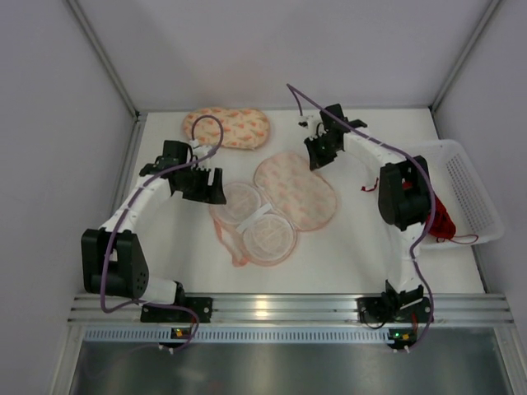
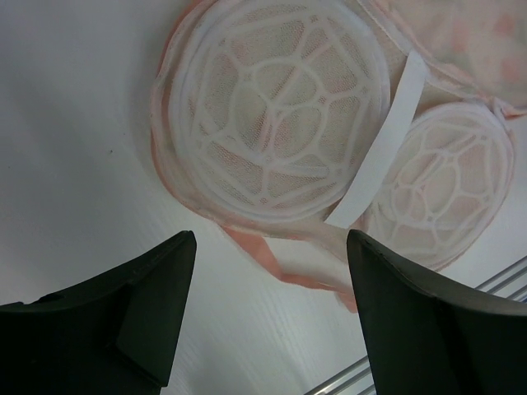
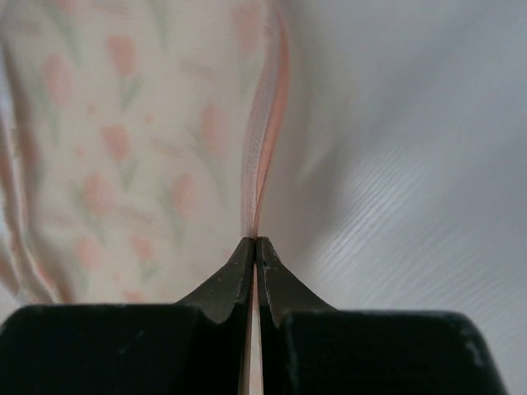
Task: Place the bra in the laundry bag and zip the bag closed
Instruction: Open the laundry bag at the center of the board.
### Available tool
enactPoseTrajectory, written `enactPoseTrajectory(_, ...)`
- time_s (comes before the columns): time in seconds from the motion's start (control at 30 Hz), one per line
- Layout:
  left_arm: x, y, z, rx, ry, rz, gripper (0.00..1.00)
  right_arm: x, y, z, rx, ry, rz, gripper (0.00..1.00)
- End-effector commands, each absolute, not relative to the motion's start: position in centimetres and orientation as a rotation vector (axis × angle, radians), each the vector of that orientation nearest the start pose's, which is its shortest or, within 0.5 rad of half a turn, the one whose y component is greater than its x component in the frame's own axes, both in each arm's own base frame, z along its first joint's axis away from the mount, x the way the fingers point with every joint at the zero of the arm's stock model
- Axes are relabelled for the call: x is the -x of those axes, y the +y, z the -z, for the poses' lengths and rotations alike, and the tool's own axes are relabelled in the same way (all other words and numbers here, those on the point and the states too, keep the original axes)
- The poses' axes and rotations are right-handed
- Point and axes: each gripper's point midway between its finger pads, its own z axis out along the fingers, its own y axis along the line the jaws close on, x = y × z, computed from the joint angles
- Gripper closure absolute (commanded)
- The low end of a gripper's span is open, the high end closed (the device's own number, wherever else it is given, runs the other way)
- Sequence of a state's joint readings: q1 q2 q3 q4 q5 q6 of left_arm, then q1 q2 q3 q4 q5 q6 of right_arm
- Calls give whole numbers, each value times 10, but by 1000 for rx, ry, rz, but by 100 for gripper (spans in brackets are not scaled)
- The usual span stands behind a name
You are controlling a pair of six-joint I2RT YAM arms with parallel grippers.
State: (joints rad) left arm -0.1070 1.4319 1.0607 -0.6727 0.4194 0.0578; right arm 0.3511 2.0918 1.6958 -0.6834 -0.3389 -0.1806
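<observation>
**Stock on worktop: one bag rim pinched, one end effector free, bra not yet bagged**

1. Right end effector (image 3: 256, 247): tips are pressed together on the thin pink rim of the laundry bag (image 1: 296, 193), at the far edge of its folded-back lid.
2. Left end effector (image 2: 272, 304): jaws stand wide apart with nothing between them. It hovers over the far-left rim of the bag's lower half, with bare worktop (image 1: 346, 255) to its left.
3. Laundry bag: lies unzipped at mid worktop, printed lid laid open to the right.
   - The lower half shows two white mesh domes (image 2: 280, 107) crossed by a white strap (image 2: 383, 144).
   - Handling, as judged: light padded cloth, limp at the hems, with domes that look springy rather than soft.
   - It is likely to slide on the smooth surface if pushed from one side only.
   - Best hold is the hem or zip tape, pinched thin, with the other side steadied.
   - The zip pull is not made out in any view.
4. Bra (image 1: 443, 220): red, lies in the white basket (image 1: 471, 188) at the right edge, partly hidden behind the right arm and well apart from the bag.
   - Handling, as judged: very light, soft and lacy, apt to snag on the basket's mesh and trail its straps.
   - Take it at the bridge between the cups, or by a bunched cup, not by a strap.
5. Twin pouch (image 1: 226, 128): closed, at the back of the worktop, apart from both end effectors.
</observation>
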Motion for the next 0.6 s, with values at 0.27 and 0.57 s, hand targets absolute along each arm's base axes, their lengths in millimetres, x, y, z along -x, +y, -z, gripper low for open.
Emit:
enactPoseTrajectory(0.27,-323,-110,-96,-401,2516,560,24,-521,210,-162,722,2212,-240,58)
enactPoseTrajectory(0.57,-357,-107,-70,-366,2575,504,34,-445,217,-178,737,2275,-484,44)
